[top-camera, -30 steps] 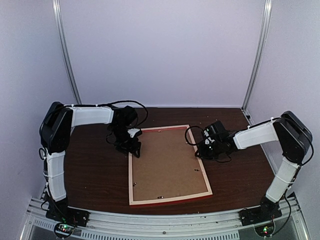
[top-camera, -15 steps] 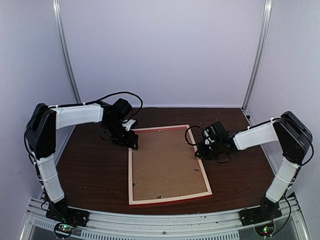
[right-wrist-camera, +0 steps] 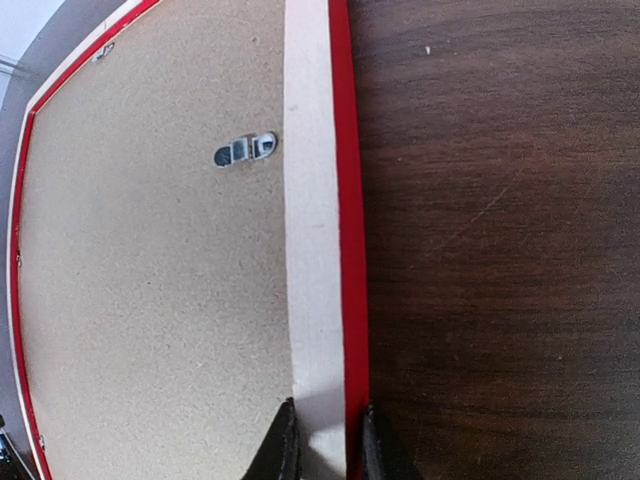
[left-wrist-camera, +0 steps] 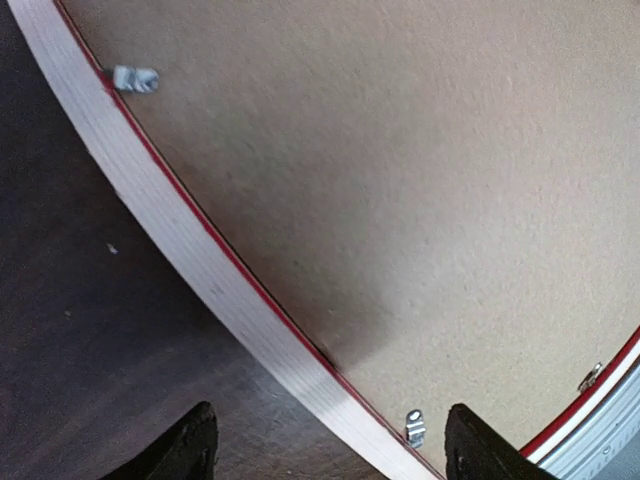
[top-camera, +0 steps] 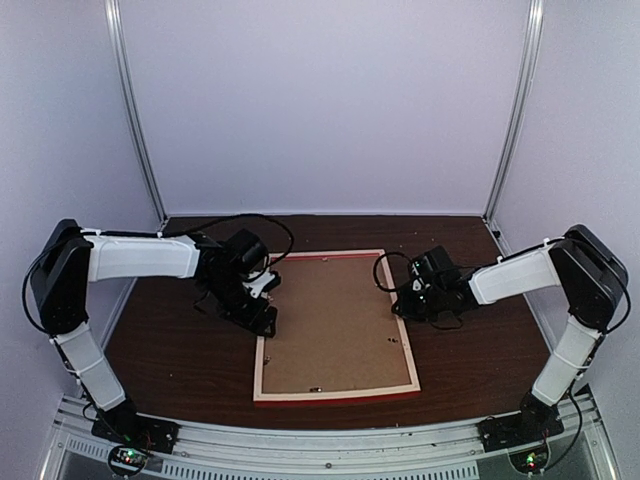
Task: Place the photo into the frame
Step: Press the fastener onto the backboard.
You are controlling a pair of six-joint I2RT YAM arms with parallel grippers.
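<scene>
Top external view is suggesting you are nearing the end: the frame [top-camera: 335, 394] is lying face down mid-bench toward the near edge, backing board [top-camera: 330, 320] in place, the photo out of sight and probably under it, your right gripper [right-wrist-camera: 328, 440] pinching the frame's right rail, your left gripper [left-wrist-camera: 335, 445] hanging wide open over the left rail.

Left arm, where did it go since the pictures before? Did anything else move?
The left arm swung outward and a little higher; the left claw, open, came nearer along the left edge of the frame. The frame shifted slightly. The right claw stayed clamped on its right edge.
</scene>
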